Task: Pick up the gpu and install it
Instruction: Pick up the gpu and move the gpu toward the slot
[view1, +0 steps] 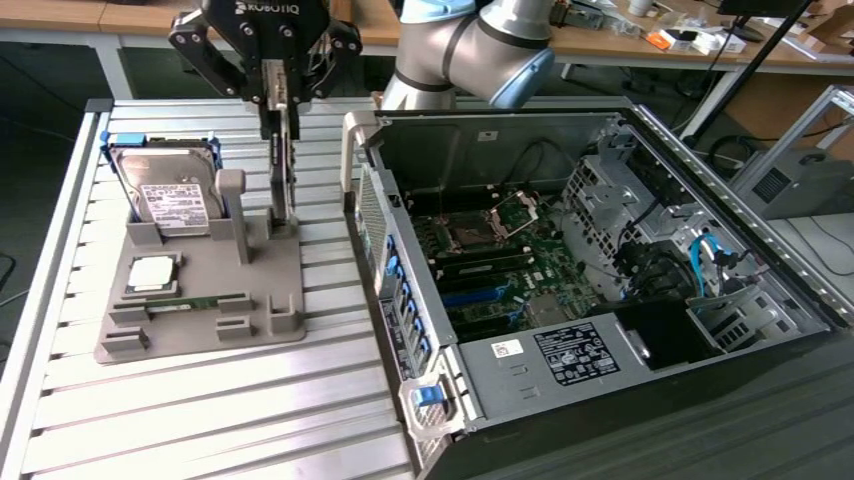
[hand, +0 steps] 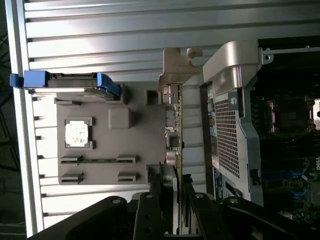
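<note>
We see the pincer (view1: 280, 100) closed narrowly on the top edge of the gpu (view1: 282, 170). The card stands upright and edge-on at the grey holder (view1: 200, 305) on the desk (view1: 200, 420), just beside the open case (view1: 400, 250). We judge that gripping the thin card from above keeps it vertical, ready for a board slot. We cannot tell whether its lower edge sits in the holder or hangs clear of it. The drive (view1: 167, 195) stands propped in the same holder, likewise reachable from above.

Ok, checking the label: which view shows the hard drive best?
The exterior view: the hard drive stands on edge, white label facing the camera. The wrist view looks down on its top edge and blue rails.
</note>
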